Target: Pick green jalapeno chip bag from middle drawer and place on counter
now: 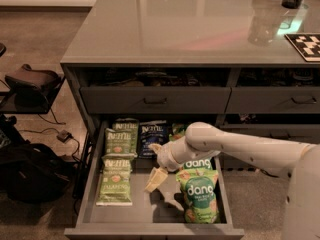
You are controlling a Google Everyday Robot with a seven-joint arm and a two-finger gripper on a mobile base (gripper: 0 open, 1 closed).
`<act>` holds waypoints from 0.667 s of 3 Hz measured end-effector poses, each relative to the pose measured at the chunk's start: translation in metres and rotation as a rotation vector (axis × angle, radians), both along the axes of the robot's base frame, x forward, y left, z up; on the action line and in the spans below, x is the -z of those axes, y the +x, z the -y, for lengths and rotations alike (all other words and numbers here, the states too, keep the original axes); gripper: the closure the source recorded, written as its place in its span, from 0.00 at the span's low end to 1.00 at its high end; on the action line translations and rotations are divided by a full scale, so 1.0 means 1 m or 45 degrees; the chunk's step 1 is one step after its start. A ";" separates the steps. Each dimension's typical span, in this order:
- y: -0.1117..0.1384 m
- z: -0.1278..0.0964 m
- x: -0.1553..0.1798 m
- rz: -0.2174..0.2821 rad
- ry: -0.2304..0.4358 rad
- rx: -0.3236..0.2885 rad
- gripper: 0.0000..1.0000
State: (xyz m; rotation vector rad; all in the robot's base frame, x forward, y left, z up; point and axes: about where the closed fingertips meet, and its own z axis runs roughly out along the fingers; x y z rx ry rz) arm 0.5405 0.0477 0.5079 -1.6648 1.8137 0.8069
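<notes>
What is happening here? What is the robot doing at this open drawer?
The robot's arm reaches into the open middle drawer, with its gripper low over the drawer floor, between the green jalapeno chip bag on the left and the dang pouches on the right. The bag lies flat, not gripped. A similar green bag and a dark blue bag lie behind it. No chip bag is on the counter yet.
</notes>
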 end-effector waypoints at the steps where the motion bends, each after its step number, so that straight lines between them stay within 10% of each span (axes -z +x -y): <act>1: 0.018 -0.009 0.034 0.015 -0.023 0.064 0.00; 2: 0.035 -0.021 0.062 0.018 -0.025 0.102 0.00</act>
